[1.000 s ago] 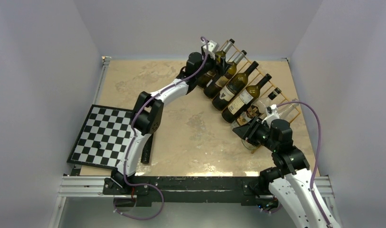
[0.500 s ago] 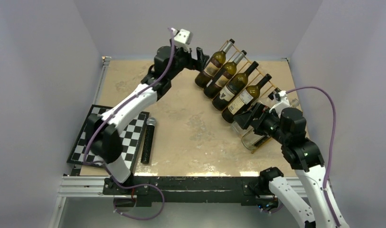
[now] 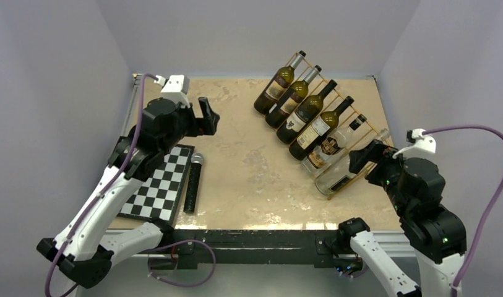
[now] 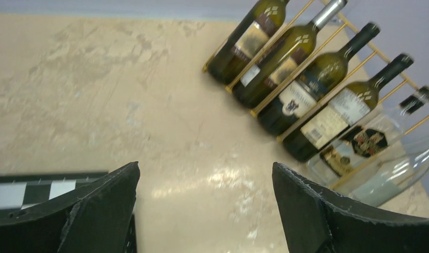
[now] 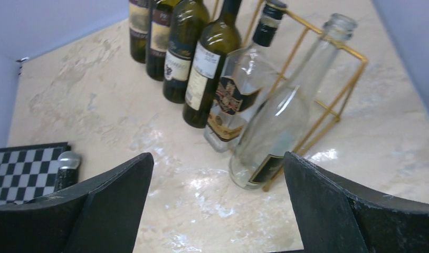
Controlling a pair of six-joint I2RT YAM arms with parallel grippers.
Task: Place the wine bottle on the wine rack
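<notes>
The gold wire wine rack [image 3: 344,185] stands at the back right and holds several bottles side by side. Dark green ones [image 3: 307,111] fill the far slots. A clear glass wine bottle [image 3: 348,170] lies in the nearest end slot, neck pointing away [image 5: 278,124], beside a clear labelled bottle [image 5: 230,100]. My right gripper [image 3: 365,156] hovers just off that end of the rack, open and empty [image 5: 218,158]. My left gripper [image 3: 208,116] is far left, raised above the table, open and empty [image 4: 205,168], looking across at the rack [image 4: 302,68].
A black-and-white chessboard [image 3: 153,185] lies at the near left under the left arm. A black cylinder with a silver cap [image 3: 193,182] lies along its right edge. Grey walls close in on the left, back and right.
The right gripper opened, let go of the clear bottle in the end slot and drew back to the right. The left arm swung from the rack's far end back to the left.
</notes>
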